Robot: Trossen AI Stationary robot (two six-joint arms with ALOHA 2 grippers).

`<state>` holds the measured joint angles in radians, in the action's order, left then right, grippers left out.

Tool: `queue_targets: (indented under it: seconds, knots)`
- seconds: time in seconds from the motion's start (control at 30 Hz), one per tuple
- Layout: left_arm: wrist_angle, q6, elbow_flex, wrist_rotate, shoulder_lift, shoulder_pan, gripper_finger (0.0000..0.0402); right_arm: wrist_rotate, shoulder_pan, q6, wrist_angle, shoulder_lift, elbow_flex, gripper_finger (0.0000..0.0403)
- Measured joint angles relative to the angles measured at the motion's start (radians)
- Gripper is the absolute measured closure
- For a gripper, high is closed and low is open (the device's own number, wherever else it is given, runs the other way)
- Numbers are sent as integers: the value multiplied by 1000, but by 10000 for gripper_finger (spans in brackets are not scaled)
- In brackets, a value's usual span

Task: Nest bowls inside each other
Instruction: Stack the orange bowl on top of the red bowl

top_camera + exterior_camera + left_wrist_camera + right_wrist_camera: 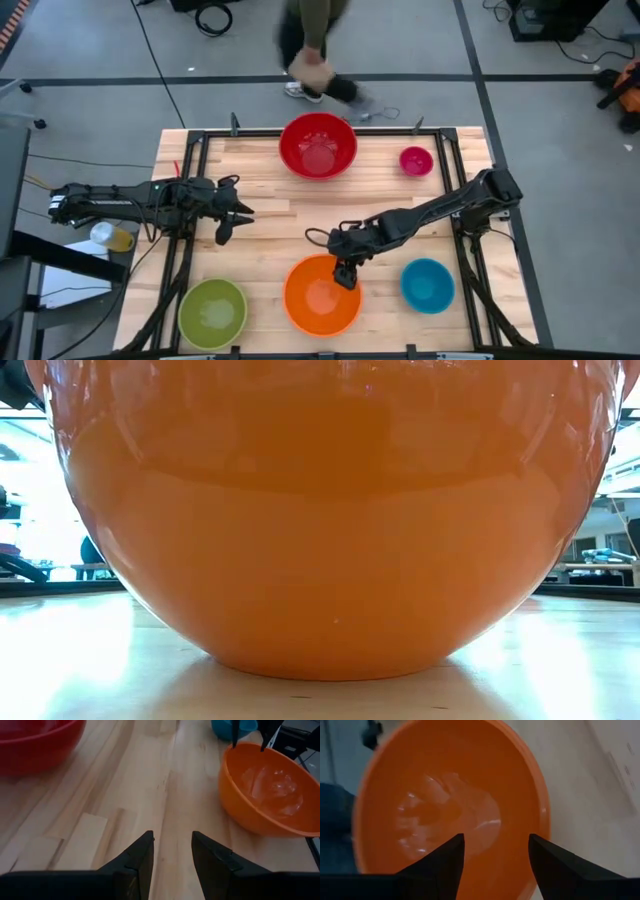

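Orange bowl sits near-centre between green bowl and blue bowl, right gripper jaws spread at its far rim, nothing pinched; left gripper hovers mid-left, jaws parted, empty.

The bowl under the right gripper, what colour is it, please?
Orange bowl, clearest in the high view.

Grey floor with dark tape lines, cables, possibly a person walking
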<state>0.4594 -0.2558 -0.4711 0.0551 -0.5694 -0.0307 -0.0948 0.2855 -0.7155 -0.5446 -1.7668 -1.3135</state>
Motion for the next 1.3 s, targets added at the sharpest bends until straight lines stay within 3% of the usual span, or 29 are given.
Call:
queue_targets:
  seconds: [0.2,0.4,0.6,0.73,0.87,1.17,1.3]
  knots:
    - [1,9,0,0,0,0,267,58,1,88,-11,-69,-34,176]
    - [1,9,0,-8,0,0,267,17,0,86,-14,-128,-33,178]
    - [-9,4,0,-20,-1,0,267,8,-2,35,-116,-105,-93,179]
    - [-67,74,0,-92,-17,-1,267,145,-5,67,-236,-69,-182,179]
    - [-164,98,0,-130,-61,-10,267,273,-12,135,-246,-49,-194,179]
    - [-276,8,0,-132,-182,-25,267,203,-83,135,-207,-66,-48,180]
    - [-298,40,0,-182,-232,-25,267,138,-124,155,-176,-66,-21,210]
